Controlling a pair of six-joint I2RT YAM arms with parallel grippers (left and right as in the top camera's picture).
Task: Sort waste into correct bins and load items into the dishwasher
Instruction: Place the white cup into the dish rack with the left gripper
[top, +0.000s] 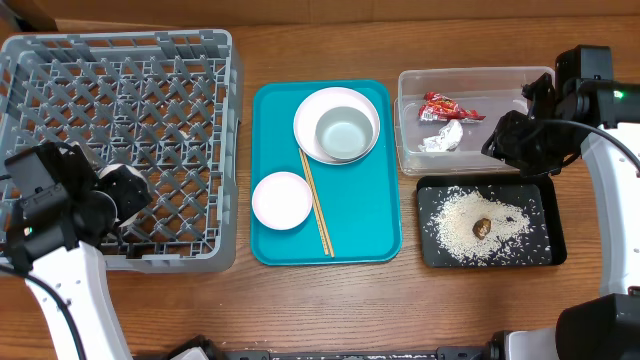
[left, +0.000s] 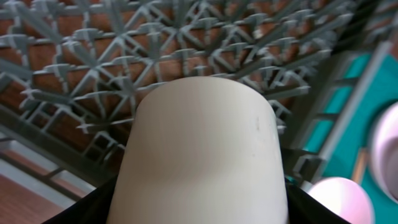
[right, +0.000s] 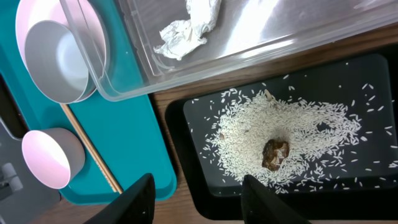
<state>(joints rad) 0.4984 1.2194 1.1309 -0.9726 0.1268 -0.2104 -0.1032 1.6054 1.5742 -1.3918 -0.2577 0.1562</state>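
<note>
My left gripper (top: 118, 196) is shut on the small white cup (left: 199, 155) and holds it over the lattice of the grey dish rack (top: 120, 60). The grey-green bowl (top: 344, 131) sits on the white plate (top: 312, 108) on the teal tray, with the pink bowl (top: 282, 200) and chopsticks (top: 317, 205) beside it. The red wrapper (top: 448, 106) and crumpled white tissue lie in the clear tub (top: 475, 78). Rice (right: 292, 130) and a brown lump (right: 275, 154) lie in the black tray (top: 545, 250). My right gripper (right: 199, 202) is open and empty above the black tray's corner.
The teal serving tray (top: 365, 235) lies between the rack and the bins. The rack's lattice (left: 186, 50) fills the left wrist view behind the cup. The right arm (top: 585, 90) reaches over the tub's right end. Bare wooden table runs along the front.
</note>
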